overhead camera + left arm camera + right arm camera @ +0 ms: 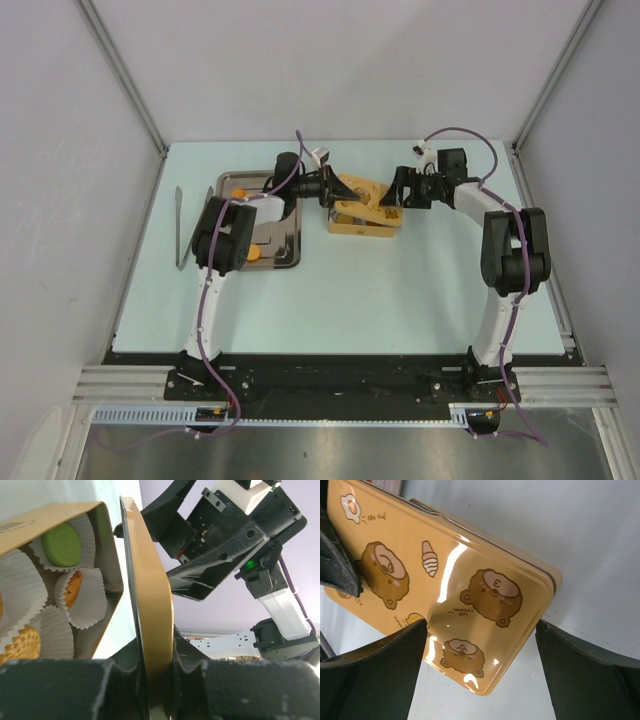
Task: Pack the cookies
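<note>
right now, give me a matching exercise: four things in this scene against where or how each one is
Things
1 left gripper
2 right gripper
3 green cookie
4 tongs

Places or states
a open, pointed at the printed face of the lid
b on the table, left of the metal tray
c in a white paper liner in the box
d shut on the lid's edge

Pairs: 1-d, 2-a, 3-c, 4-b
</note>
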